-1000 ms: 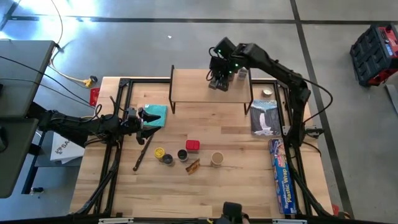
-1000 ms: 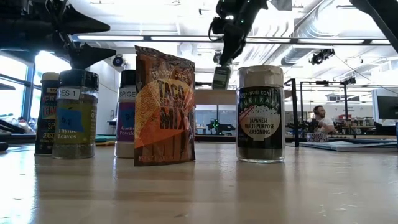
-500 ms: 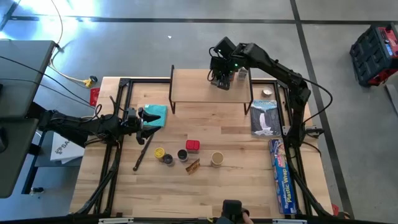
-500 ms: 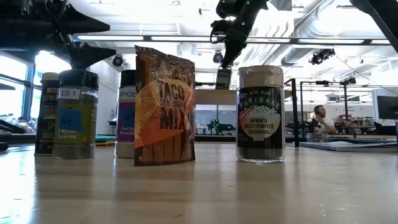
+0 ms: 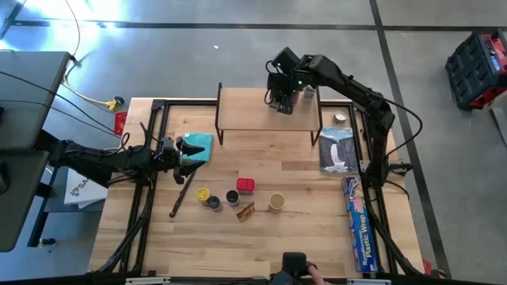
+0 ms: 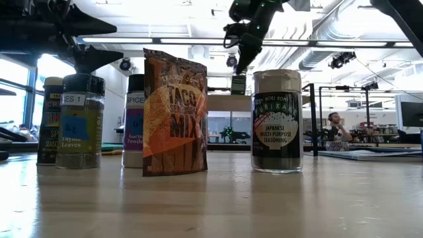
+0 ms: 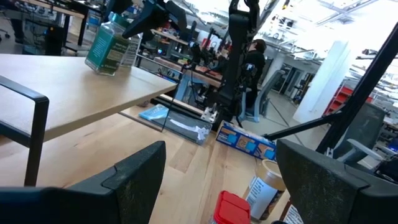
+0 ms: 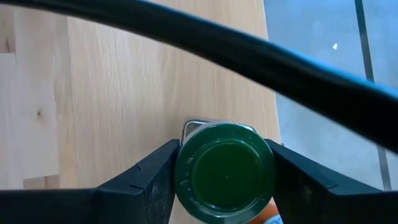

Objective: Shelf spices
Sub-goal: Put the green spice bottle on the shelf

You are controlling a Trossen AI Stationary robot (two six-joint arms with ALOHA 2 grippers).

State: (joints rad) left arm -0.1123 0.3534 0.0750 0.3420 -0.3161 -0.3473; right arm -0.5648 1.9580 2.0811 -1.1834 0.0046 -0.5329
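On the left, the left gripper [image 5: 181, 150] waits beside a teal square cloth [image 5: 198, 146], fingers spread wide, empty. Right of it, the right gripper [image 8: 225, 171] clamps a green-lidded glass spice jar [image 8: 225, 172] over the light-wood shelf [image 5: 245, 111], near its far right edge. Released too near that edge, the jar might topple off.

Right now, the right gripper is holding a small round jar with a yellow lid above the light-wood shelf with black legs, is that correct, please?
Not quite: the lid is green, not yellow. The right wrist view shows the right gripper shut on the small round green-lidded jar over the light-wood shelf with black legs. A yellow-lidded jar stands down on the table.
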